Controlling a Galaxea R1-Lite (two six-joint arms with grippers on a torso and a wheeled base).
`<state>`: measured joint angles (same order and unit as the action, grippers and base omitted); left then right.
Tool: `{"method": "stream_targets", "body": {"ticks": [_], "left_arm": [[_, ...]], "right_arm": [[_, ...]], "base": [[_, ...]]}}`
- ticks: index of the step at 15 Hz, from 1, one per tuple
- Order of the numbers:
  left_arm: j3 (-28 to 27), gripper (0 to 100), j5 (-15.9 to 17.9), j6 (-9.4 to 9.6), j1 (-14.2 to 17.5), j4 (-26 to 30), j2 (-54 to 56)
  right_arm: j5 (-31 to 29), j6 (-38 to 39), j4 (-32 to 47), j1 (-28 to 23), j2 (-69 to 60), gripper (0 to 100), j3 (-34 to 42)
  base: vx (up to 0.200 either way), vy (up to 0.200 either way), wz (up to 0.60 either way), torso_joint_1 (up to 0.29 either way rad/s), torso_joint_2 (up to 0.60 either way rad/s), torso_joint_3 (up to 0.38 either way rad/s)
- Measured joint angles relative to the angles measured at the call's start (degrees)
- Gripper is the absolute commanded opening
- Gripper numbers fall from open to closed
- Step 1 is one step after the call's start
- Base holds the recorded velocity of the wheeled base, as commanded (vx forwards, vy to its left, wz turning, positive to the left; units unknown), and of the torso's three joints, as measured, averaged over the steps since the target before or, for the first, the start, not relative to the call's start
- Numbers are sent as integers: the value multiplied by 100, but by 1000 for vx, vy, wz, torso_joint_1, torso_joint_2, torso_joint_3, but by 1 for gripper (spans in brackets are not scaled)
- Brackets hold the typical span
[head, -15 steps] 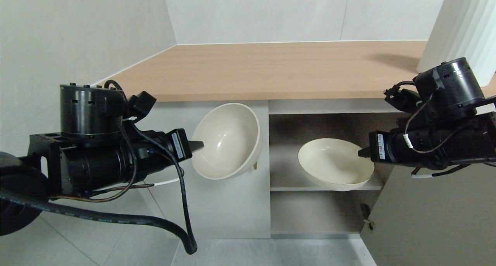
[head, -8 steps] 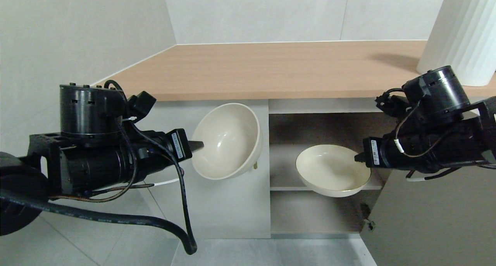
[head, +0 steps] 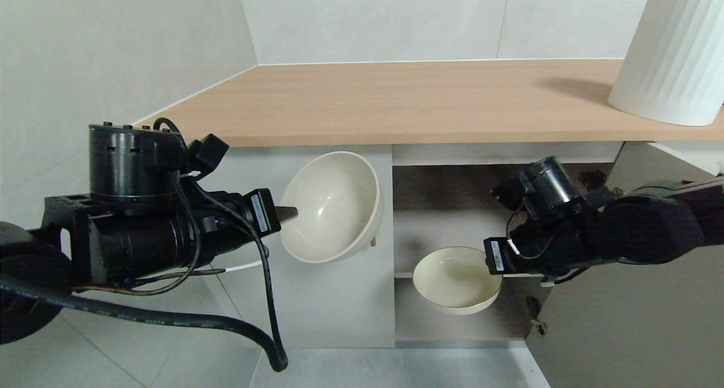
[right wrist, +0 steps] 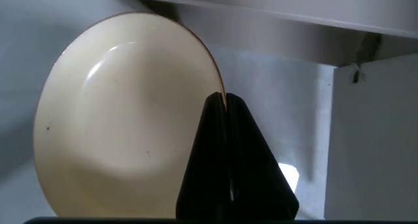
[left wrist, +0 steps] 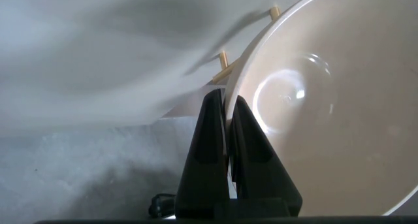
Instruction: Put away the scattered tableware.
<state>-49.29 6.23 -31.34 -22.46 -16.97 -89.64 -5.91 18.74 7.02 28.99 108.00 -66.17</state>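
Note:
My left gripper (head: 291, 211) is shut on the rim of a deep cream bowl (head: 331, 207), held tilted in front of the closed left cabinet door (head: 322, 297). In the left wrist view its fingers (left wrist: 212, 129) pinch the bowl (left wrist: 326, 113) at the rim. My right gripper (head: 490, 255) is shut on the rim of a shallower cream bowl (head: 452, 277), held at the front edge of the open cabinet's shelf (head: 404, 275), partly below it. The right wrist view has this shallow bowl (right wrist: 124, 113) clamped edge-on.
A wooden countertop (head: 396, 99) runs above the cabinet. A white ribbed vessel (head: 670, 54) stands on it at the far right. The cabinet's open door (head: 628, 331) hangs at the lower right, with a lower compartment (head: 452, 320) under the shelf.
My right arm has dropped and moved left, carrying the shallow bowl from shelf height down to the shelf's front edge. The left arm and its bowl have stayed put.

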Motion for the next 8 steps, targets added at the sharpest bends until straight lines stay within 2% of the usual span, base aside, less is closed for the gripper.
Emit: {"method": "stream_targets", "body": {"ticks": [1, 2, 3, 5, 7, 8], "left_arm": [[9, 0, 15, 1, -6, 20, -16], [15, 0, 23, 89, -41, 112, -52], [32, 0, 30, 280, -98, 369, -110], [34, 0, 34, 468, -194, 668, -215], [34, 0, 34, 494, -268, 811, -284], [34, 0, 37, 571, -310, 973, -324]], "right_arm": [[-150, 15, -254, -28, 261, 0, 2], [-301, 67, -656, -74, 512, 0, 5], [-432, 156, -1069, -135, 758, 0, 5], [-621, 279, -1738, -302, 1201, 0, 0], [-724, 294, -2226, -463, 1541, 0, -4], [-791, 294, -2514, -542, 1716, 0, -4]], "base": [[0, 0, 0, 0, 0, 0], [0, 0, 0, 0, 0, 0], [0, 0, 0, 0, 0, 0], [0, 0, 0, 0, 0, 0], [0, 0, 0, 0, 0, 0], [0, 0, 0, 0, 0, 0]]}}
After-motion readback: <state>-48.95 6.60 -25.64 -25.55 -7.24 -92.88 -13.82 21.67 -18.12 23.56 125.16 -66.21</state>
